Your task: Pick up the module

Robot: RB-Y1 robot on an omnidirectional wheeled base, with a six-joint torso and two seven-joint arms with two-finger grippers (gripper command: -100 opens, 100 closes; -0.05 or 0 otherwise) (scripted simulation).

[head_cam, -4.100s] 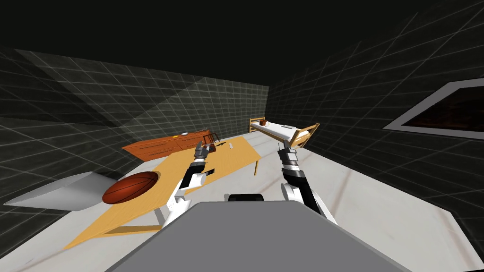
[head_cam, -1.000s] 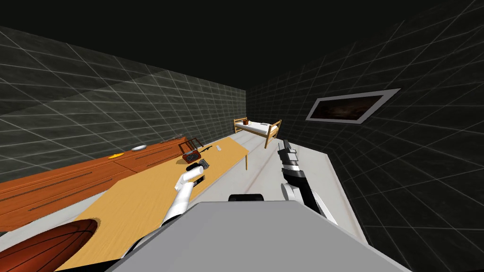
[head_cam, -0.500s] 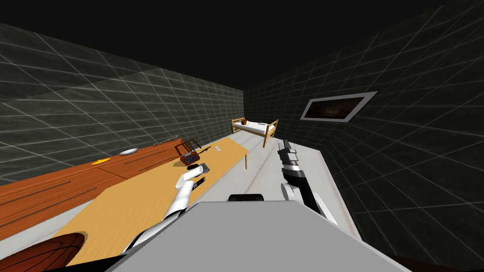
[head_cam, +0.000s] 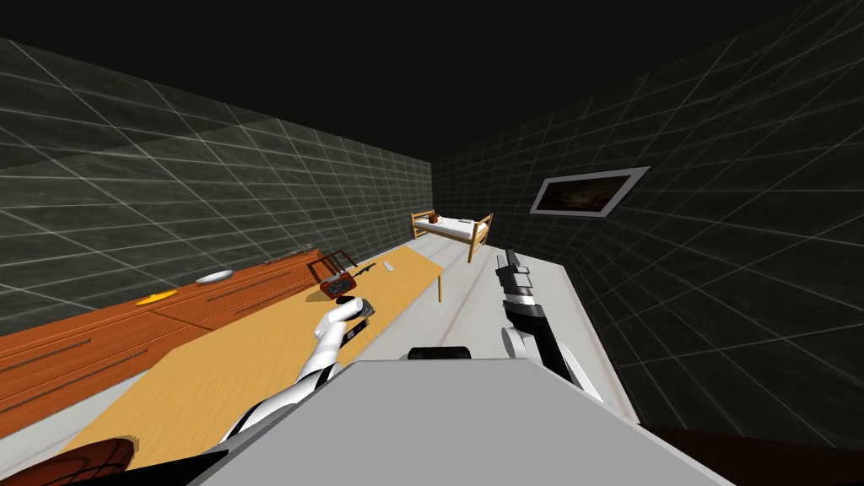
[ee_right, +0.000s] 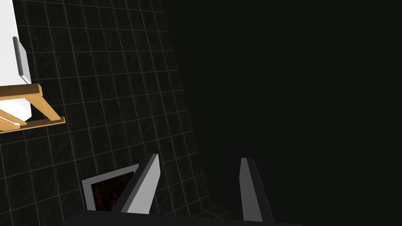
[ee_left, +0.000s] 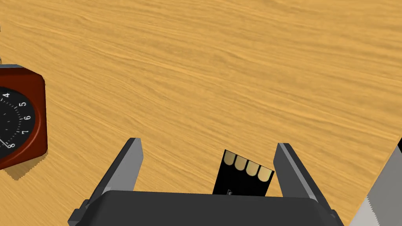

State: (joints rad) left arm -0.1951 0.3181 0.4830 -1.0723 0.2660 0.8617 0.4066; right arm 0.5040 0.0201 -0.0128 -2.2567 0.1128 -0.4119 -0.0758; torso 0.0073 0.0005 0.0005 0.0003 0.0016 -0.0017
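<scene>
The module [ee_left: 243,174] is a small flat black board with gold contacts along one end, lying on the light wooden table [ee_left: 235,70]. My left gripper [ee_left: 209,143] points down at it, open, with the module between the fingers and closer to one of them. Its near part is hidden under the gripper's body. In the head view the left gripper [head_cam: 359,309] hangs low over the table [head_cam: 228,363], just short of a red-brown clock [head_cam: 337,287]. My right gripper [head_cam: 507,260] is raised over the floor beside the table, open with nothing between its fingers [ee_right: 151,176].
The red-brown clock with a black dial [ee_left: 19,121] stands close beside the left gripper. A long orange dresser [head_cam: 126,329] runs along the table's far side. A small white item [head_cam: 388,266] lies farther down the table. A basketball [head_cam: 67,464] sits at the near end, a bed [head_cam: 451,226] beyond.
I have moved along the table, so the basketball slid out to the lower left. My left hand has tipped down over the table near the clock. The right arm kept its pose.
</scene>
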